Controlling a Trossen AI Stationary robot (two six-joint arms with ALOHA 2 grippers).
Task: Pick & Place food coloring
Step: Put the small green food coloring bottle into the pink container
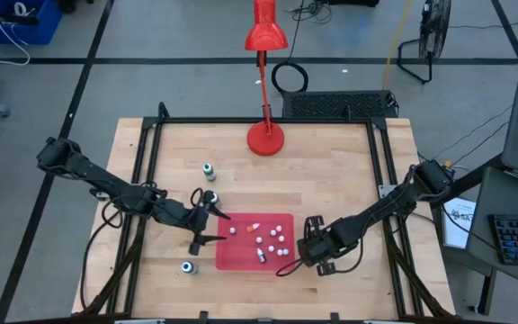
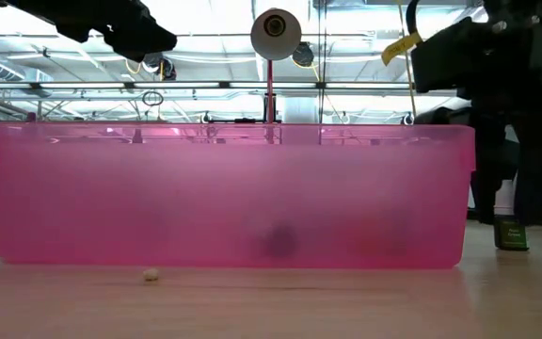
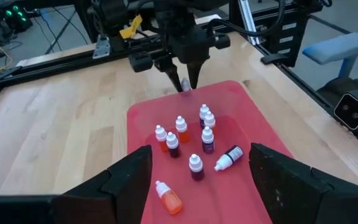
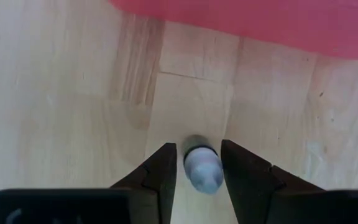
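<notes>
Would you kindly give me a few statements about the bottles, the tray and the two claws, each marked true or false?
1. The right claw straddles a small bottle lying on the bare table, outside the red tray. True.
2. The left claw grips an orange bottle. False: it is open and empty beside the tray, with the bottles in front of it.
3. Every bottle in the tray stands upright. False: a dark bottle and an orange bottle lie on their sides.
4. A red desk lamp stands on the table's far side. True.
</notes>
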